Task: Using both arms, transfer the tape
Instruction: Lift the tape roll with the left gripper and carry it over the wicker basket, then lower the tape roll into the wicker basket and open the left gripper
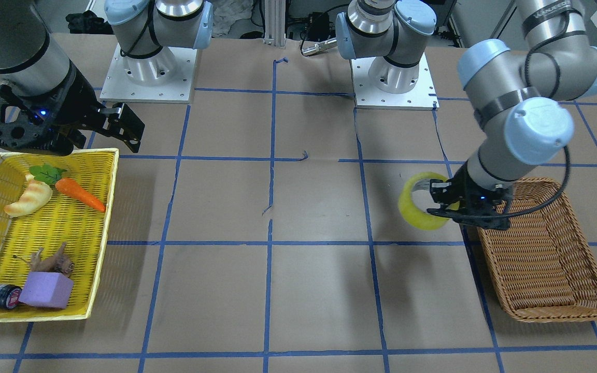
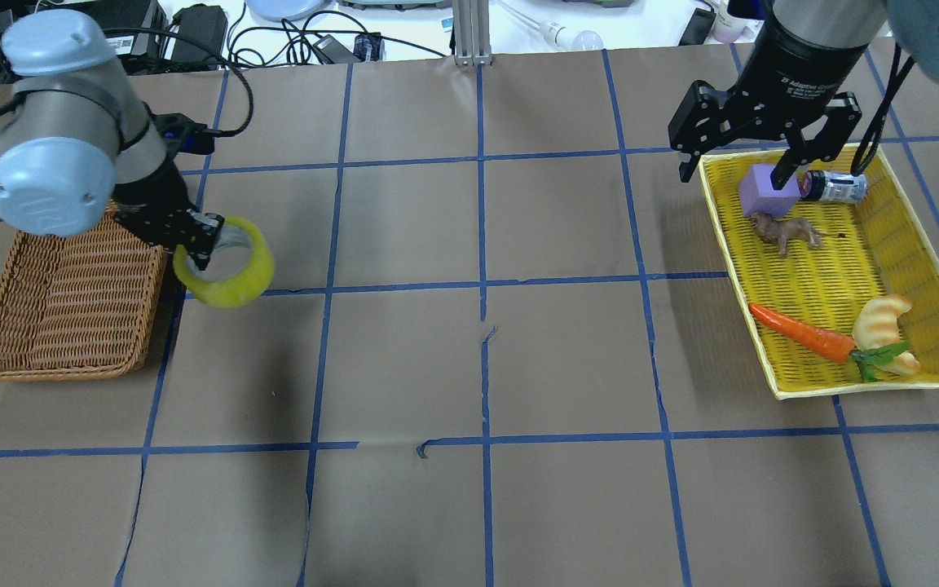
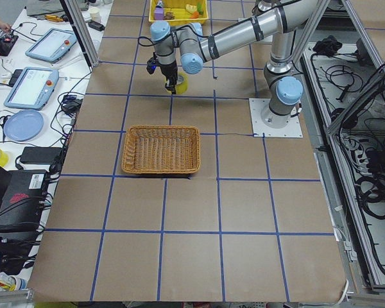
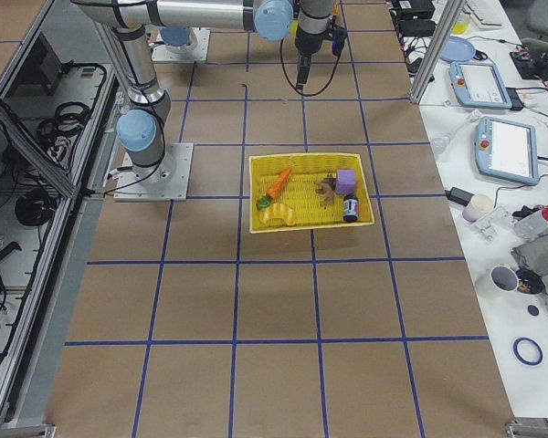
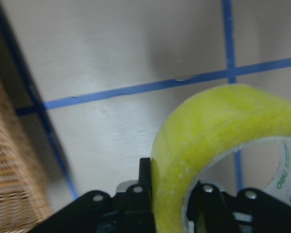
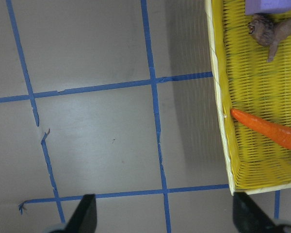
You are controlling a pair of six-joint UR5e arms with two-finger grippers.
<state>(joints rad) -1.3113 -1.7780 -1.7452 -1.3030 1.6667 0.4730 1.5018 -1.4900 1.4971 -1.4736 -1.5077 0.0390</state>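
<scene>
The yellow tape roll (image 2: 229, 273) hangs in my left gripper (image 2: 192, 244), which is shut on its wall. The roll is above the table just beside the brown wicker basket (image 2: 62, 302), not over it. The front view shows the same grasp: gripper (image 1: 451, 204), tape (image 1: 416, 210). In the left wrist view the tape (image 5: 218, 126) fills the lower right, clamped between black fingers (image 5: 144, 184). My right gripper (image 2: 734, 171) is open and empty, hovering over the table beside the yellow basket (image 2: 736, 269). It also shows in the front view (image 1: 99, 135).
The yellow basket holds a carrot (image 2: 800, 333), a croissant (image 2: 881, 322), a purple block (image 2: 767, 191), a small dark can (image 2: 836, 186) and a brown animal figure (image 2: 787, 232). The wicker basket has nothing in it. Brown paper with blue tape lines covers the table.
</scene>
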